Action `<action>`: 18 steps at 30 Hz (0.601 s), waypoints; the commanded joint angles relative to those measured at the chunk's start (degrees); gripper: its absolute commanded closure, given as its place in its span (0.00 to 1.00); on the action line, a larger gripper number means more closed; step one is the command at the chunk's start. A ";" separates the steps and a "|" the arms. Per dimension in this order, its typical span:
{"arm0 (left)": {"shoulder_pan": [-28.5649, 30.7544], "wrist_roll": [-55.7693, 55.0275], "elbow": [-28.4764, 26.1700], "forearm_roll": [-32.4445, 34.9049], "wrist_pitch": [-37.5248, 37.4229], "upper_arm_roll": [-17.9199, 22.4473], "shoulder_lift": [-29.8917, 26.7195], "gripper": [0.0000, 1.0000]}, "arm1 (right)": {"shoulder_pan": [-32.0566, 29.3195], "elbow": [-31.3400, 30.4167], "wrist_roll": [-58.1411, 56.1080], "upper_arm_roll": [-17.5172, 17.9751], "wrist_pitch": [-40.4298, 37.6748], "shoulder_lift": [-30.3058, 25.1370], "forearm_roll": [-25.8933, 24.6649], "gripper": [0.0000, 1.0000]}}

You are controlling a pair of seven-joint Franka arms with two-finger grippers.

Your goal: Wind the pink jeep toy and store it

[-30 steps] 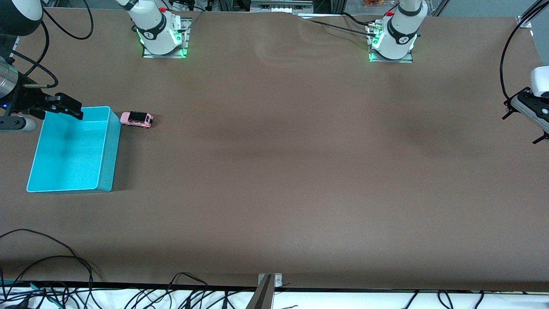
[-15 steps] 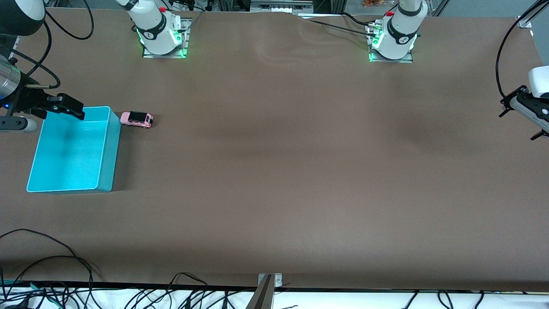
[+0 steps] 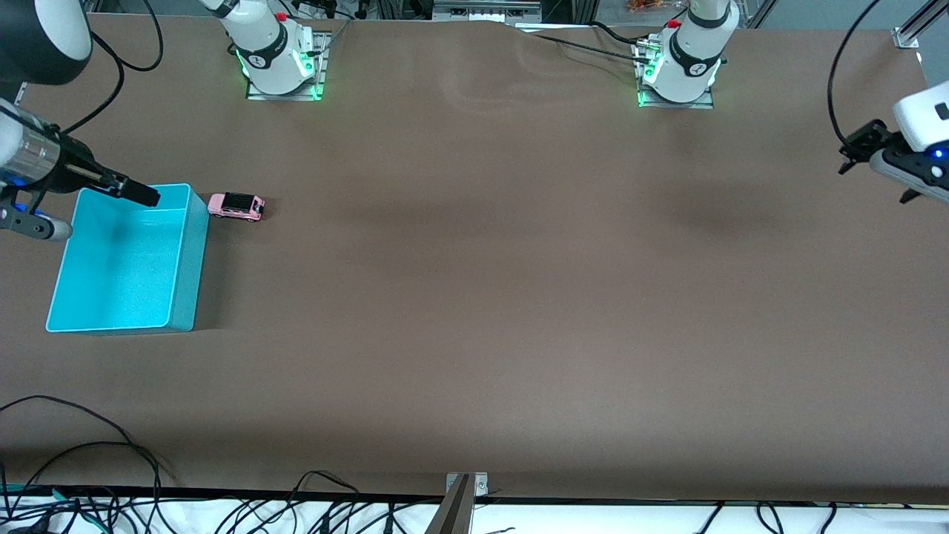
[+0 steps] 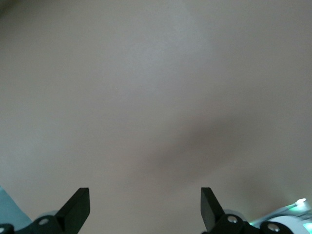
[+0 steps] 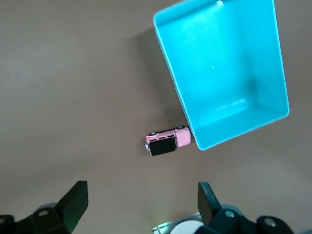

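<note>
step: reach for pink jeep toy [image 3: 236, 206], on tabletop [image 3: 474, 297] beside turquoise bin [image 3: 185, 259], near right arm's edge | right pincer [image 3: 137, 194] over bin, spread wide, empty: straddle jeep's sides | left pincer [image 4: 145, 207] spread wide, empty, moving

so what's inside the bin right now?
Nothing: the bin shows a bare floor in the right wrist view. The jeep sits on the table beside it. The right gripper covers one corner in the front view.

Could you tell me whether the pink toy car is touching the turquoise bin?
Cannot tell. In the front view the pink toy car seems just clear of the turquoise bin; in the right wrist view it sits against the bin's corner with no clear gap.
</note>
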 commanded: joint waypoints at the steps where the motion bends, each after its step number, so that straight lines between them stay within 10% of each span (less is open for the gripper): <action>1: -0.74 -12.23 2.33 -2.11 -7.08 -2.02 -2.81 0.00 | -1.50 -0.98 5.94 -1.40 -2.90 1.68 -0.60 0.00; 18: -1.27 -21.04 4.27 -10.64 -9.65 -0.79 -2.63 0.00 | -2.56 -0.45 19.74 -2.98 1.12 6.51 -1.04 0.00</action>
